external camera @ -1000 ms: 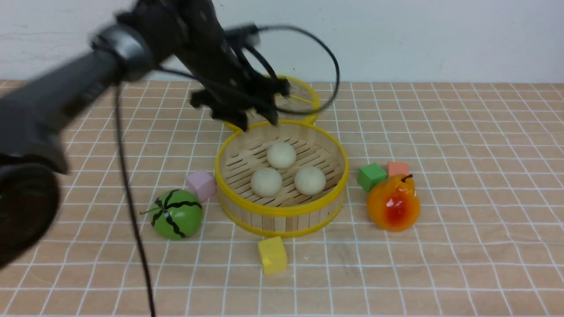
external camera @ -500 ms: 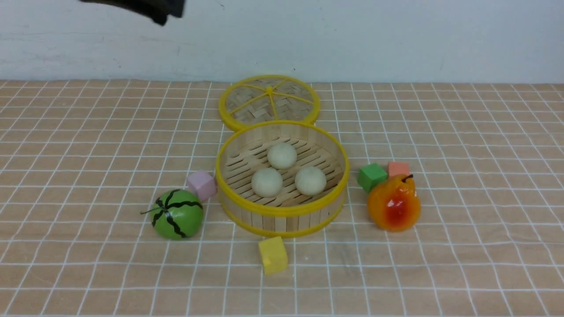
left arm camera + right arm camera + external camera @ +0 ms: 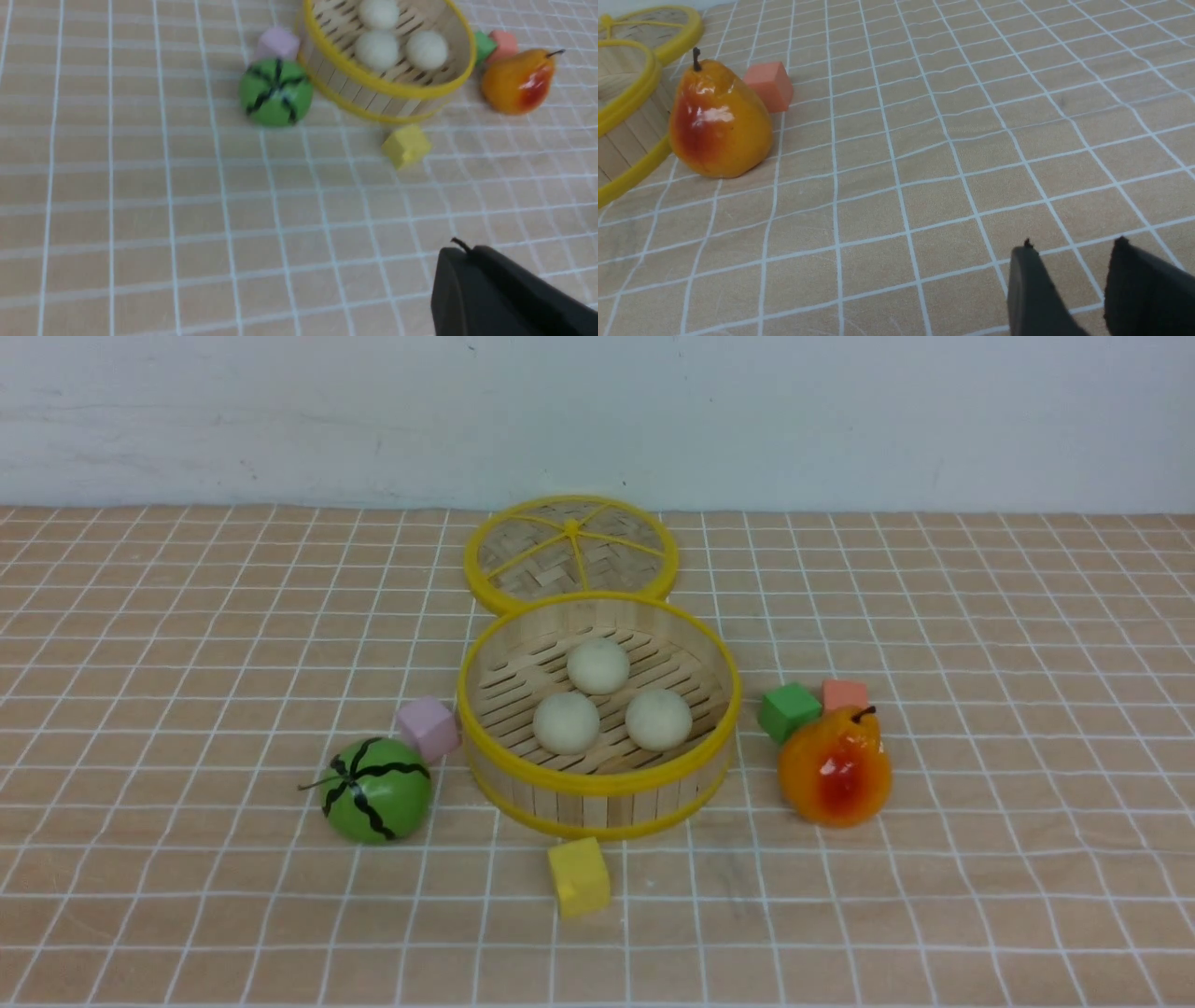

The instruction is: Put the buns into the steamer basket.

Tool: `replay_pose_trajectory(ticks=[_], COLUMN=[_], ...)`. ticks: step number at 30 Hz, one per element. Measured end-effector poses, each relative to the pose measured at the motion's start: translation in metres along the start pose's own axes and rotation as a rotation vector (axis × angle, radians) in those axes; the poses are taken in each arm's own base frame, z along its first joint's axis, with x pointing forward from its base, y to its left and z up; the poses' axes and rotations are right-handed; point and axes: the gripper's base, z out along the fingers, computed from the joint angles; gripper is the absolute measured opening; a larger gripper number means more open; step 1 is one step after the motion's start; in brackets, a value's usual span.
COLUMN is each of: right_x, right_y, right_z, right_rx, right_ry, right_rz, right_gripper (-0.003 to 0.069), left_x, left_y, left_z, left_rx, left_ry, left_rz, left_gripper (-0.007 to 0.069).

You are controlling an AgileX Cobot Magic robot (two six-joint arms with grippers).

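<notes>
Here, a yellow cube sits nearest on the checked desk, just before the steamer basket. All three buns rest on the basket's slatted floor. A watermelon ball flanks it left, a pear right; the woven lid lies behind. The left claw is closed and empty; the right claw stands slightly parted, holding nothing.

place: lab test bench | cues: gridded tablecloth, toy pear, blank wall
</notes>
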Motion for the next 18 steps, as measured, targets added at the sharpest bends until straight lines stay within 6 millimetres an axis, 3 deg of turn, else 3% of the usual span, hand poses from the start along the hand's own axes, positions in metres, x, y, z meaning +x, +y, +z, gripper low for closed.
replay_pose_trajectory(ticks=[1,5,18], right_x=[0.000,0.000,0.000], right_y=[0.000,0.000,0.000], right_z=[0.000,0.000,0.000], right_rx=[0.000,0.000,0.000], right_ry=[0.000,0.000,0.000], right_rz=[0.000,0.000,0.000], right_gripper=[0.0241,0.0241,0.0241], left_x=[0.014,0.025,0.022], left_y=[0.006,0.010,0.010], left_z=[0.008,0.020,0.021], left_rx=[-0.015,-0.020,-0.009], left_ry=[0.028,0.036,-0.002], left_rz=[-0.024,-0.068,-0.087], left_gripper=[-0.0013,-0.0013,-0.0013])
